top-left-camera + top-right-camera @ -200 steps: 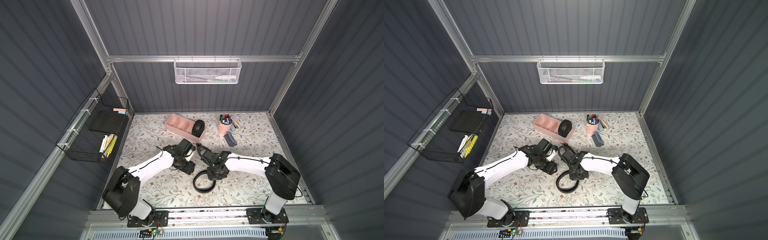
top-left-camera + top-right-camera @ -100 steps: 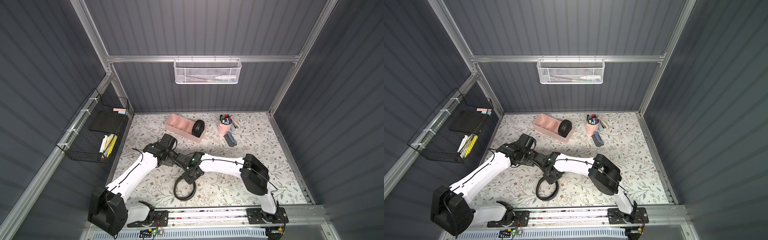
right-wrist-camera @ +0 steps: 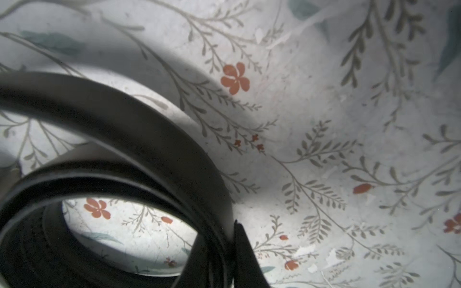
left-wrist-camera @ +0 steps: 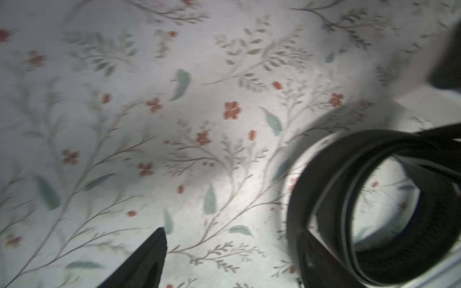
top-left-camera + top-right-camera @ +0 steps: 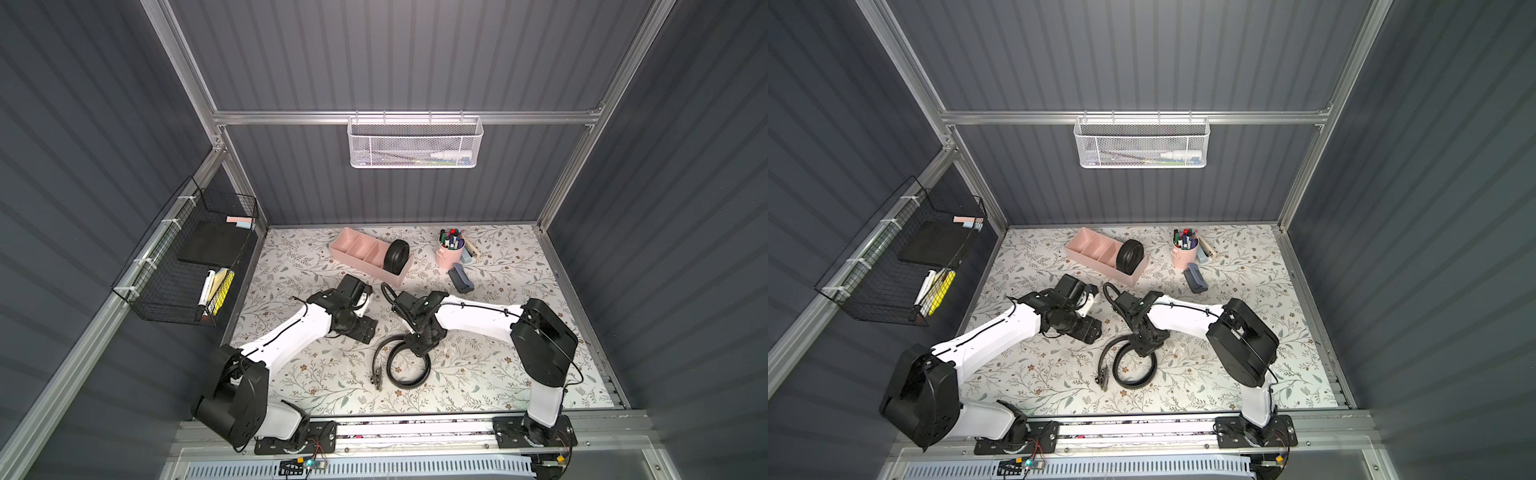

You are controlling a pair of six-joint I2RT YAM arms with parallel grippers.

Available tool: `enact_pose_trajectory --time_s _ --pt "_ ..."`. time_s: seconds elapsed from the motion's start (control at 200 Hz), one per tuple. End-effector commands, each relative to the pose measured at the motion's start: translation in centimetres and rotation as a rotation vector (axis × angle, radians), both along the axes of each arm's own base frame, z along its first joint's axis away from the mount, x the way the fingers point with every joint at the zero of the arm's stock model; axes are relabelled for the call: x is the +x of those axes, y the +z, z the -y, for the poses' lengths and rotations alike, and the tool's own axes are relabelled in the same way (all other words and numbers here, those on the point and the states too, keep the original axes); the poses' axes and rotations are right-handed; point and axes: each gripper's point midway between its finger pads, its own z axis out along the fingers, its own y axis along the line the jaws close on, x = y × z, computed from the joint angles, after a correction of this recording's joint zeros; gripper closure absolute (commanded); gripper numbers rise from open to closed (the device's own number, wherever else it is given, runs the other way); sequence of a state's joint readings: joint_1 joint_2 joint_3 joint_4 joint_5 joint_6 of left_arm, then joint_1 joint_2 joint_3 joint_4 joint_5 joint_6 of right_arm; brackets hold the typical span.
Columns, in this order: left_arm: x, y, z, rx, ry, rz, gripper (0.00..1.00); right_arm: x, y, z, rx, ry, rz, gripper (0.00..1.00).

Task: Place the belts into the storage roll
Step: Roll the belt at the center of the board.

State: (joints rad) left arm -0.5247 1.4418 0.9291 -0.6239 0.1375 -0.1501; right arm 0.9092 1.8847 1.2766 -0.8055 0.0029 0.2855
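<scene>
The pink storage roll (image 5: 357,249) (image 5: 1090,246) lies at the back of the floral table. One coiled belt (image 5: 396,257) (image 5: 1129,257) stands upright in its right end compartment. The other belt (image 5: 405,368) (image 5: 1133,372) lies in a loose coil near the table's middle, its buckle (image 5: 377,377) at the coil's left. My right gripper (image 5: 422,343) (image 3: 224,259) is shut on this belt's strap (image 3: 149,139) at the coil's far side. My left gripper (image 5: 362,329) (image 4: 232,261) stands open left of the coil (image 4: 374,199), with only table between its fingers (image 4: 147,261).
A pink cup of markers (image 5: 449,253) and a dark blue case (image 5: 462,279) stand at the back right. A black wire basket (image 5: 187,266) hangs on the left wall and a white mesh basket (image 5: 415,141) on the back wall.
The left jaws have spread wider. Half a second ago both arms and the loose belt sat further left; they now stand near their places of a second ago.
</scene>
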Motion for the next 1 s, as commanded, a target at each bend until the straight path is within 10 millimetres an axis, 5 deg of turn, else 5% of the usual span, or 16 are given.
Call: enact_pose_trajectory --time_s 0.0,0.345,0.46,0.55,0.64,0.995 --pt "-1.8 -1.0 3.3 -0.073 -0.108 -0.066 0.17 0.2 0.0 1.0 -0.001 0.005 -0.008 1.0" --pt "-2.1 -5.2 -0.6 0.248 -0.04 -0.169 0.33 1.4 -0.1 2.0 0.013 -0.013 -0.02 1.0" --pt "-2.7 -6.8 -0.9 0.289 -0.046 -0.231 0.49 2.0 -1.0 3.2 -0.001 -0.082 -0.035 1.0" --pt "-3.6 -7.5 -0.9 0.283 -0.056 -0.268 0.82 3.3 -1.4 5.0 -0.03 -0.208 -0.044 1.0" --pt "-3.9 -7.4 -0.7 0.271 -0.049 -0.268 1.0 4.5 -1.5 7.3 -0.115 -0.313 -0.028 0.98" --pt "-4.0 -7.1 -1.1 0.282 -0.023 -0.259 1.0 7.0 -3.1 11.8 -0.251 -0.5 -0.019 0.86"
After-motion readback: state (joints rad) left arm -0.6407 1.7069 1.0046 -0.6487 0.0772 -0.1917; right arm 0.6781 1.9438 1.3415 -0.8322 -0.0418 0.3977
